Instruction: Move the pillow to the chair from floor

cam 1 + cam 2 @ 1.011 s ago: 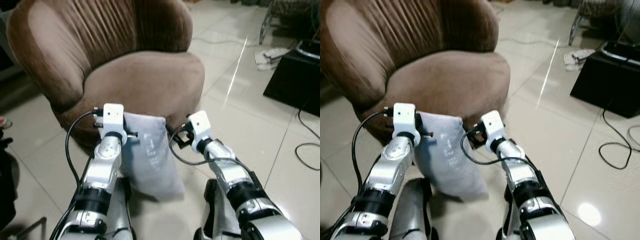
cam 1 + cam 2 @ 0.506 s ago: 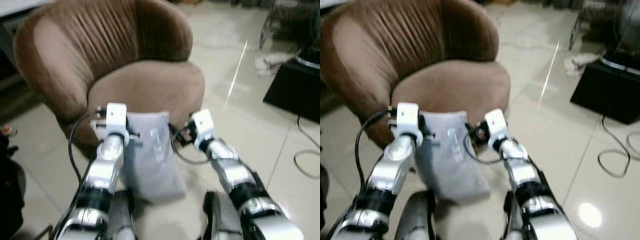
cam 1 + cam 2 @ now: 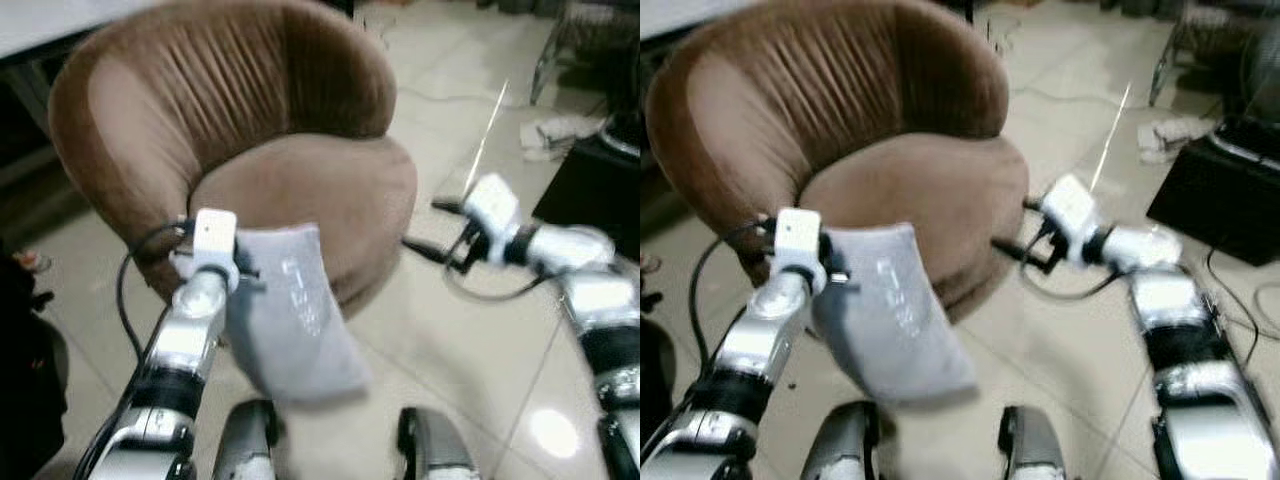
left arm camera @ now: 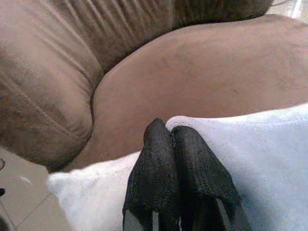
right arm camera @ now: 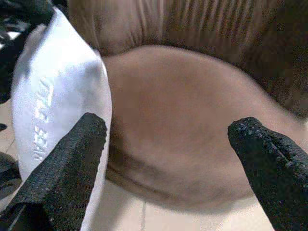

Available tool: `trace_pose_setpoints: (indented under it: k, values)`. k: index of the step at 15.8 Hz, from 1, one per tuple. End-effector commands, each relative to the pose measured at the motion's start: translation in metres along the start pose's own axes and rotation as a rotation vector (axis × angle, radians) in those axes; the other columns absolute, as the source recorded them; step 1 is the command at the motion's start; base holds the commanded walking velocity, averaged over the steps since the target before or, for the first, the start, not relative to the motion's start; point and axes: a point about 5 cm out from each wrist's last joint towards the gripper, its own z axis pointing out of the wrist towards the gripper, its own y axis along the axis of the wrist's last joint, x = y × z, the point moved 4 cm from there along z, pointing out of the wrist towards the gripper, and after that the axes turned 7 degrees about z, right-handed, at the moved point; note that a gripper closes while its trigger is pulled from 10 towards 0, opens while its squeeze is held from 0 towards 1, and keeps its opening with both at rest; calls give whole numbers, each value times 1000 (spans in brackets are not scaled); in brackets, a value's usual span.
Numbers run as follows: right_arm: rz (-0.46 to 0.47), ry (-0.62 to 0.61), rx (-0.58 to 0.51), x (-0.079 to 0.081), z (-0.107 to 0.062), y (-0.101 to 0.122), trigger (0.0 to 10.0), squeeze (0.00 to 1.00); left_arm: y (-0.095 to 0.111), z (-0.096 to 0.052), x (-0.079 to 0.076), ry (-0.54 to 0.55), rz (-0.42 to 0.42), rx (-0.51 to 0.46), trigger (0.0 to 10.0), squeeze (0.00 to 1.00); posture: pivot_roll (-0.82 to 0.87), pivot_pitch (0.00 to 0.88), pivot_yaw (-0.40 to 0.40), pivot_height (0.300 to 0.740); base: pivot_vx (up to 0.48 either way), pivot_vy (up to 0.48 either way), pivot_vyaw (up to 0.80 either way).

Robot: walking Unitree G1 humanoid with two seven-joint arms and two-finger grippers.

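Between the left claw's (image 4: pixel 173 139) two black fingers, pressed together on its top edge, the grey pillow (image 3: pixel 295 315) hangs off the floor (image 3: pixel 470 340), just before the front rim of the brown chair (image 3: pixel 300 190). Beyond that claw lies the chair's seat cushion. Off to the pillow's right, the right claw (image 5: pixel 168 139) hovers with fingers spread wide apart, touching nothing and pointing at the chair.

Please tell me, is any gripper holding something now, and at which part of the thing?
The left gripper holds the grey pillow, its fingers pinched shut on the pillow's upper edge near a corner. The right gripper is open and holds nothing.
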Motion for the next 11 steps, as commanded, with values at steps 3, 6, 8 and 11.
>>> trace_pose_setpoints:
  k: [3,6,8,11]
  values:
    - [-59,88,32,-1,-10,21,10000,0,37,8,14,36,27,-124,10000,0,-111,0,36,703,0,0,0]
    - [-68,114,34,2,-9,26,10000,0,57,13,19,54,70,-162,10000,0,-113,0,31,733,0,0,0]
    - [-66,134,39,8,-8,24,10000,0,70,16,22,55,82,-181,10000,0,-113,0,31,740,0,0,0]
    - [-54,124,29,8,-7,24,10000,0,79,16,19,43,83,-209,10000,0,-113,0,31,740,0,0,0]
